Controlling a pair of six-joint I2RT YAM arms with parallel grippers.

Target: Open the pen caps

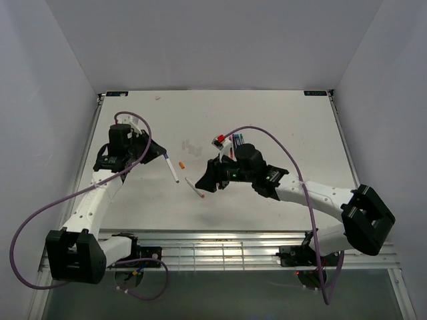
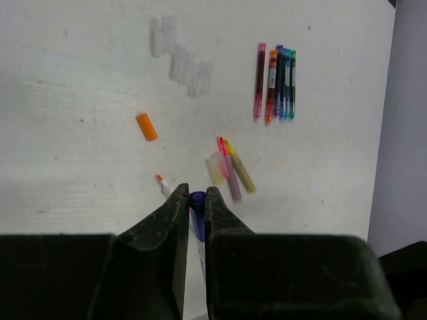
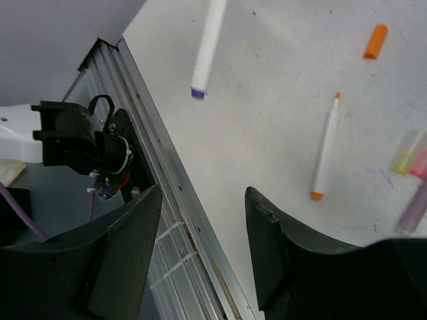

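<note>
Over the white table (image 1: 267, 127), the right gripper (image 3: 203, 193) hangs jaws apart near the left gripper (image 2: 195, 190), clamped on a blue-ended white pen (image 3: 210, 33) that a skewed grab could wrench loose onto the orange pen (image 3: 325, 147) and its loose orange cap (image 2: 147, 127).

Left arm (image 1: 93, 200) and right arm (image 1: 313, 193): white links, chunky black joints, trailing purple cables (image 1: 20, 240).
</note>
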